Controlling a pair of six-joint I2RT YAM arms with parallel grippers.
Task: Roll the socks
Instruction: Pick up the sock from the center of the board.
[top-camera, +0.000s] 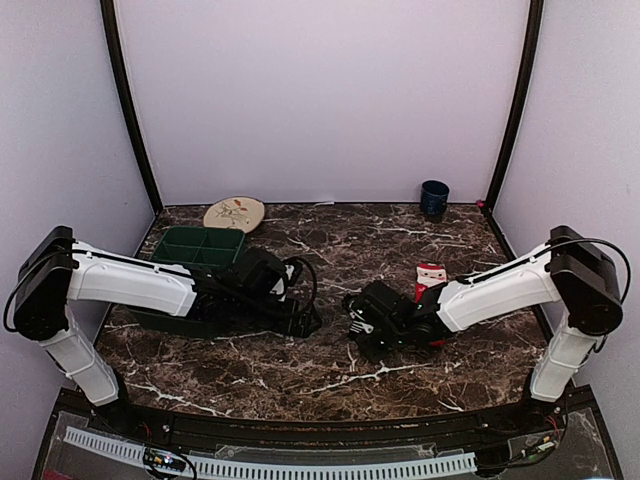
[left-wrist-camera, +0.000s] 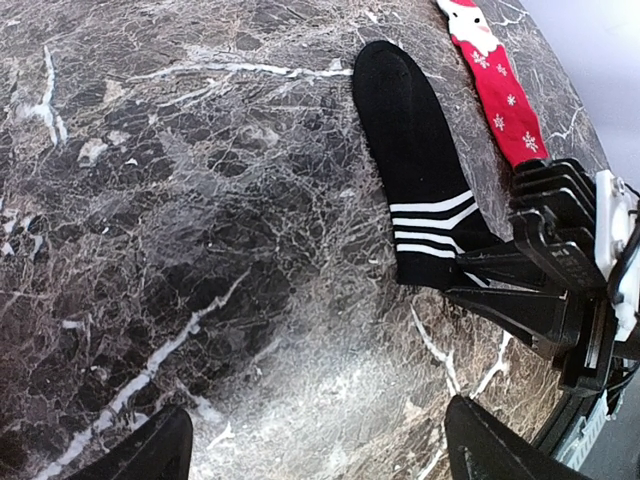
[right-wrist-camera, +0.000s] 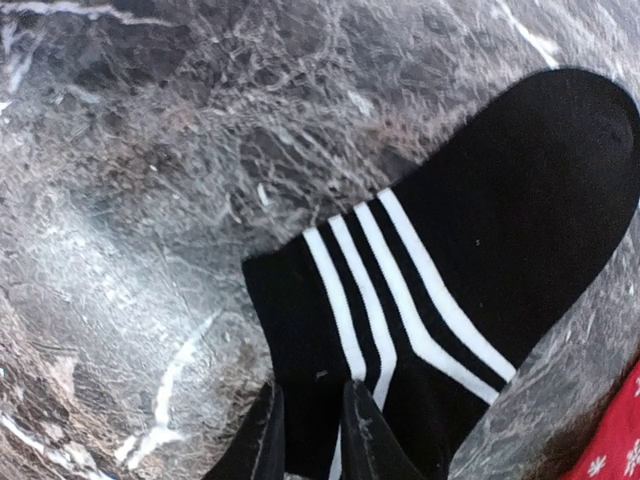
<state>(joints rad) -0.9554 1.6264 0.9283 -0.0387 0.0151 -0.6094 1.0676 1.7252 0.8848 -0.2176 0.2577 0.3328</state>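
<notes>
Our right fingers (right-wrist-camera: 368, 440) are closing on the striped cuff of the black sock (right-wrist-camera: 500, 220), toe stretching away from them; left fingers (left-wrist-camera: 150, 450) gape empty.

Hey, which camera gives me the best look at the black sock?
The left wrist view: the black sock shows almost whole there, toe to striped cuff. The right wrist view is closer but crops the edge of its toe. In the top view I can't make it out.

A robotics test cell is indicated by a left arm (top-camera: 130, 280) and a right arm (top-camera: 495, 290) bolted to a marble-patterned table (top-camera: 330, 225), enclosed by plain lilac panels (top-camera: 320, 100) and black posts (top-camera: 134, 120).
</notes>
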